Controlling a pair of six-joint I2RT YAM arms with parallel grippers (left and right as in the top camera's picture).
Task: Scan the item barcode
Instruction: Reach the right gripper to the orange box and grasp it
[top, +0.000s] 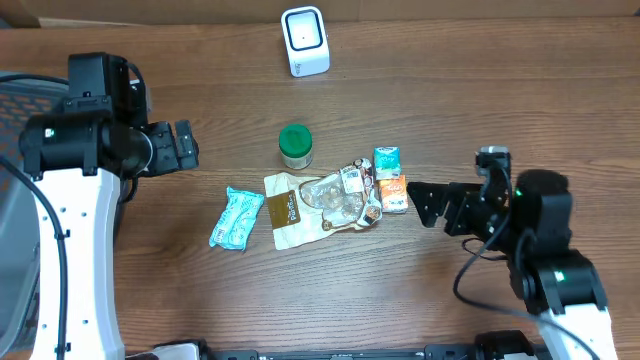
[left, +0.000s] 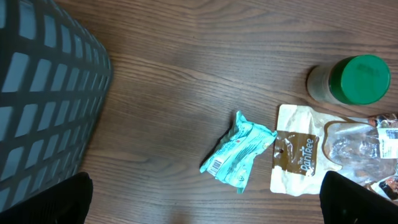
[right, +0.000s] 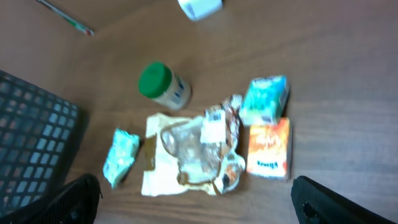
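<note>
A white barcode scanner (top: 305, 40) stands at the back of the table. Items lie mid-table: a green-lidded jar (top: 295, 145), a teal packet (top: 236, 217), a white and brown pouch (top: 284, 210) with a clear window (top: 340, 195), a teal box (top: 386, 161) and an orange box (top: 392, 192). My left gripper (top: 188, 145) is open, left of the jar, holding nothing. In the left wrist view the teal packet (left: 239, 149) shows a barcode at its lower left end. My right gripper (top: 418, 203) is open just right of the orange box (right: 268, 148), also holding nothing.
A dark mesh basket (left: 43, 93) sits at the table's left edge, and its corner shows as the basket (right: 31, 137) in the right wrist view. A pen (right: 65, 17) lies far back left. Bare wood lies in front of the items.
</note>
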